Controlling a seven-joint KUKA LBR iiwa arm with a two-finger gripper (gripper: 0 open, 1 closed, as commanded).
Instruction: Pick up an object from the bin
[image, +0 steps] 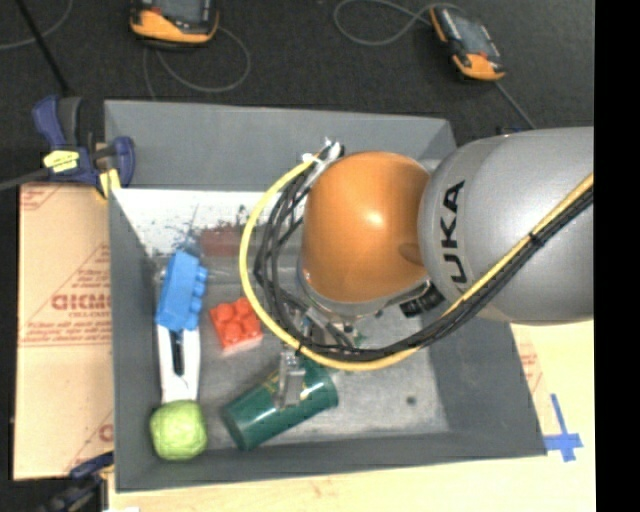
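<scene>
1. Camera view: the arm's orange wrist cover (365, 225) hangs low over the bin (470, 400), and the fingers (291, 385) are down at a dark green cylinder (280, 408).
2. Progress, as judged: the pick is not done. The dark green cylinder lies on its side on the bin floor, and nothing is seen lifted clear.
3. State of the fingers: cannot tell. They show as one narrow grey piece against the cylinder, and no gap or clamp can be made out.
4. Relation: the tips overlap the cylinder's upper side, a little right of its middle. They do not plainly straddle it. Whether they touch its surface or hang just above it cannot be told.
5. Neighbours, taken from the cylinder:
   - A yellow-green ball (178, 430) lies just beside its left end.
   - A red studded block (235, 322) lies above it and to the left, apart from it.
   - A blue and white tool (180, 320) lies farther left, beyond the block.
6. Remaining, as judged: a firm grip across the cylinder must be secured, then the lift out of the bin. Its round side may roll away from a poor grip.
</scene>
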